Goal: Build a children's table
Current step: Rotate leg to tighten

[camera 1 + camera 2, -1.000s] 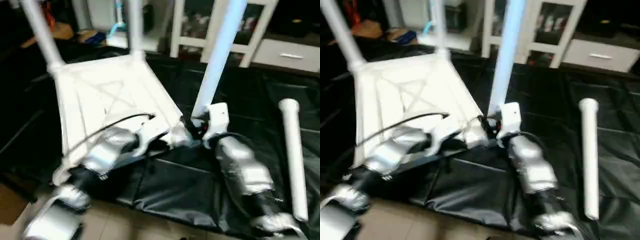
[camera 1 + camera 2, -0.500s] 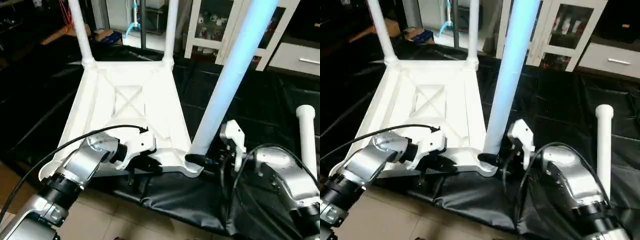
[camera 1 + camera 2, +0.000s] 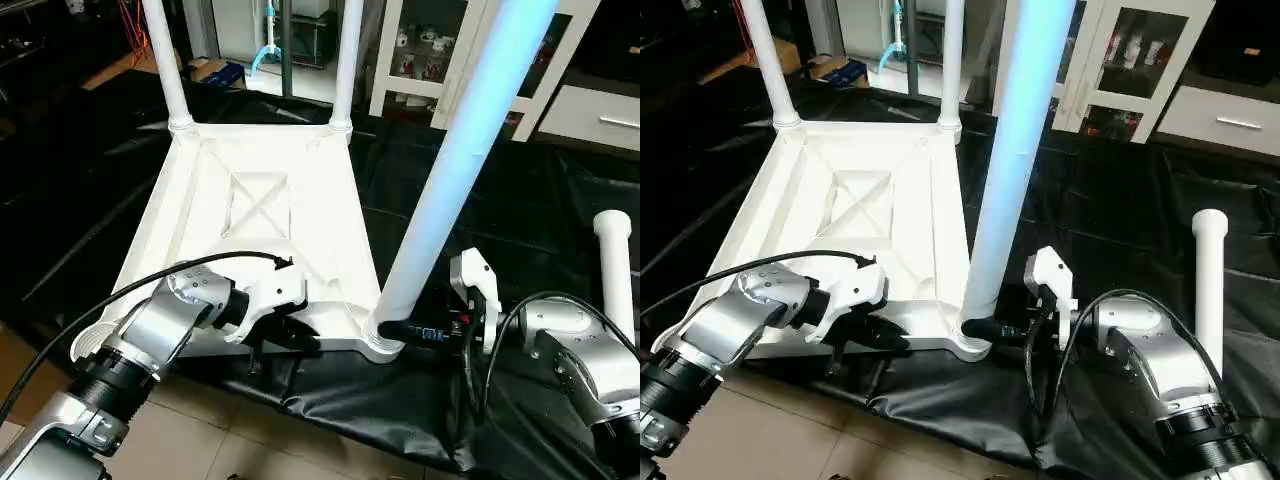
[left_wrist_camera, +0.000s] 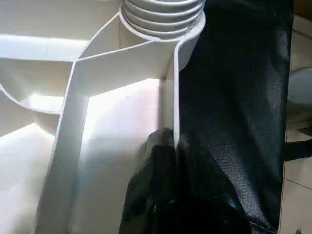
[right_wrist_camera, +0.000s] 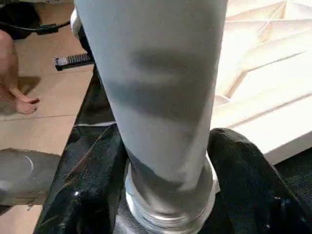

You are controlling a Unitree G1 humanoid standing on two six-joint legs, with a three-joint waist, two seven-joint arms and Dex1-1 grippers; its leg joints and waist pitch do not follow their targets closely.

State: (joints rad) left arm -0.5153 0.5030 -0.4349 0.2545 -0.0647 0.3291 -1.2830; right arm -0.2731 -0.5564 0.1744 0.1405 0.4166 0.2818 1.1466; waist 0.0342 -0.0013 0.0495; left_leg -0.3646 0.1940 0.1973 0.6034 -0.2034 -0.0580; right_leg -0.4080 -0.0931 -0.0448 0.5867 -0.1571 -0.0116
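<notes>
Black sheeting [image 3: 480, 190] covers a work table, and on it the white tabletop [image 3: 260, 230] lies underside up, its ribbed X-brace showing; beyond the tabletop stands a white glass-door cabinet [image 3: 470, 70]; two white legs [image 3: 165, 60] rise from the tabletop's two far corner sockets; a third leg [image 3: 465, 160] stands in the near corner socket on the robot's right side, leaning slightly away from the tabletop; the right gripper [image 3: 1010, 328] sits just beside that socket with its black fingers [image 5: 243, 180] set on either side of the leg's base, touching or nearly touching it; the left gripper [image 4: 174, 146] is at the tabletop's near edge, its fingers pinched together on the thin upright rim of that edge, close to the same socket; a fourth leg [image 3: 615, 270] lies loose on the sheeting, well apart from the tabletop on the robot's right; in the right wrist view, a person's bare foot [image 5: 19, 102] rests on the tiled floor [image 5: 44, 126] beyond the sheeting's edge
</notes>
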